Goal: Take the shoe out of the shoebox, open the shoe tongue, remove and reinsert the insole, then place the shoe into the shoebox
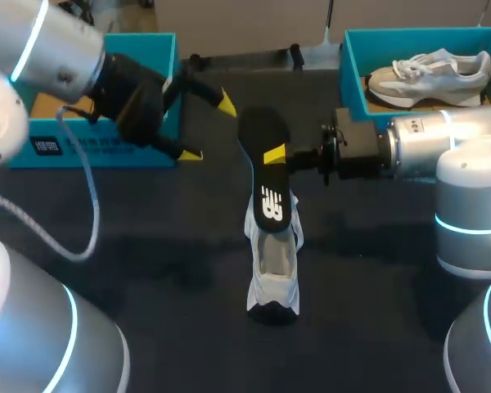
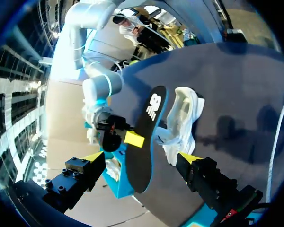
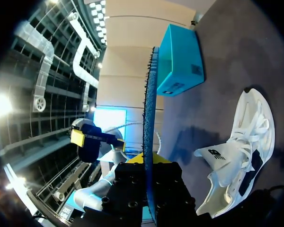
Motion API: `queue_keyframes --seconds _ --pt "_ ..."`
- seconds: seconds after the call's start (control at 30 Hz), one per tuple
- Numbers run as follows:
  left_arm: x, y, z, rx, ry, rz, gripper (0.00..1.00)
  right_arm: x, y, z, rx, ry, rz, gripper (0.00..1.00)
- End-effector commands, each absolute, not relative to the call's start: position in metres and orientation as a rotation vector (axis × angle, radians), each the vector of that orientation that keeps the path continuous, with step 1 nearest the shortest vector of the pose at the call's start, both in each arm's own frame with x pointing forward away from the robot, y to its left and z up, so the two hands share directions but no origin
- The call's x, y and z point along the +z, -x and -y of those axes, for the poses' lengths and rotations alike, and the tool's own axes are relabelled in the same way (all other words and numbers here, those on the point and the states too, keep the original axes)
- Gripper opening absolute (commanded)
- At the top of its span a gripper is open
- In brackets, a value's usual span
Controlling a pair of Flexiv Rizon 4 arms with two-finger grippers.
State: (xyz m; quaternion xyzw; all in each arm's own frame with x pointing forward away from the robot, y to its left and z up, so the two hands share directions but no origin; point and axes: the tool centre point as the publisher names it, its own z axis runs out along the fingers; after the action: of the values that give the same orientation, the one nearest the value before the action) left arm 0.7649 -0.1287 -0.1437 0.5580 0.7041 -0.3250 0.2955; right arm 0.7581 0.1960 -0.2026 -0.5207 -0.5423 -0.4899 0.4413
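While aloft, black insole (image 1: 272,184) over white shoe (image 1: 275,270)

Black insole (image 1: 263,131) with white logo (image 1: 271,205), white shoe (image 1: 274,264), teal shoebox (image 1: 352,78)

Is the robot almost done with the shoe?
About halfway. Done: the shoe sits out on the table, tongue open, insole out. In hand: the right gripper pinches the insole above the shoe; the left gripper is open. Left: slide the insole back in, then put the shoe into a blue shoebox.
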Motion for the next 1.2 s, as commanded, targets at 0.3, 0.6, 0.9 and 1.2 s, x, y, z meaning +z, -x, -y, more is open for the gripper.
queue_keyframes --seconds 0.3,0.6,0.9,1.2 --pt "-0.182 -0.773 0.119 -1.137 -1.094 -1.356 1.00 -0.203 -0.758 -0.198 -1.217 1.295 1.346 0.00" --pt "-0.198 -0.785 0.126 -1.130 -1.044 -1.306 1.00 -0.203 -0.758 -0.198 -1.217 1.295 1.346 0.00" --pt "-0.197 -0.796 0.148 -1.122 -1.010 -1.214 1.00 -0.203 -0.758 -0.198 -1.217 1.295 1.346 0.00" --pt "-0.197 -0.805 0.167 -1.126 -0.996 -1.213 0.93 -0.203 -0.758 -0.198 -1.217 1.295 1.346 0.00"
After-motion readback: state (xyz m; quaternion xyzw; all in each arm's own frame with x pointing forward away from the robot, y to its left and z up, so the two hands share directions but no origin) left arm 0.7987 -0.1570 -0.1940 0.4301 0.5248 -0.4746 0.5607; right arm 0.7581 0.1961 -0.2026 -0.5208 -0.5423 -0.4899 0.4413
